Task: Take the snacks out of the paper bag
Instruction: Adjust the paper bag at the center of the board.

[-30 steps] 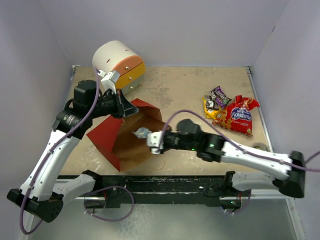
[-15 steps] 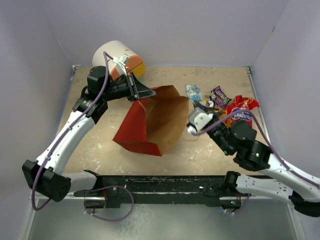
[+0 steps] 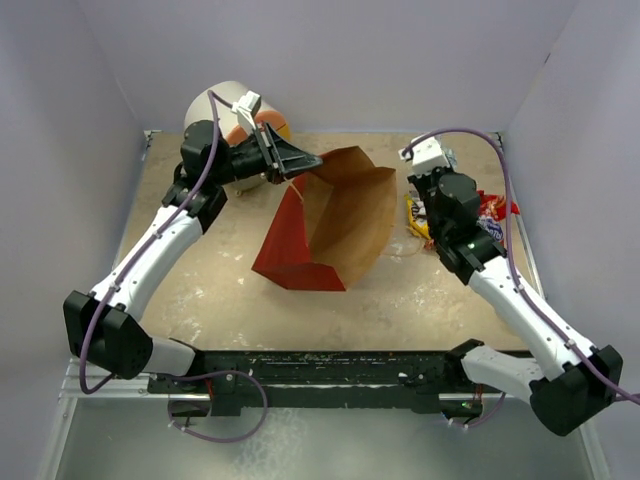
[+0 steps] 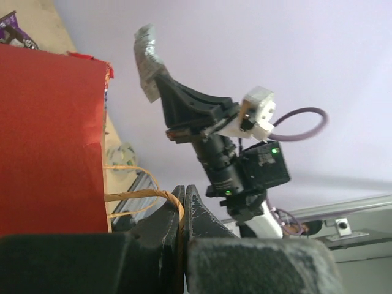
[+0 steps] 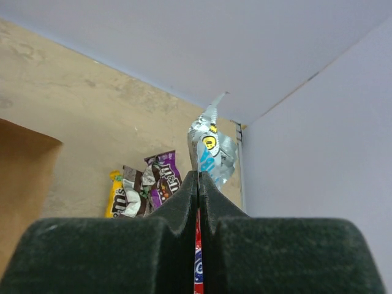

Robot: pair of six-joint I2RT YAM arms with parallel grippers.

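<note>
The paper bag [image 3: 330, 225], red outside and brown inside, stands tilted mid-table with its mouth open towards the right. My left gripper [image 3: 308, 161] is shut on one of its twisted brown handles [image 4: 144, 195] and holds that edge up; the red wall [image 4: 49, 141] fills the left of its wrist view. My right gripper [image 3: 426, 184] is raised above the snack pile, shut on a small silver-blue packet [image 5: 211, 150], which also shows in the left wrist view [image 4: 147, 58]. Below it lie the big red bag [image 3: 492, 212], a yellow packet [image 5: 115, 197] and brown and purple packets [image 5: 162, 177].
The white cylindrical drawer unit [image 3: 225, 105] with orange and yellow fronts stands at the back left, just behind my left gripper. A small round roll [image 4: 122, 153] lies on the table beyond the bag. Walls close in the back and both sides.
My right gripper came out of the bag with the silver-blue packet and swung to the back right, over the pile. My left gripper lifted the handle up and back, dragging the bag rightwards.
</note>
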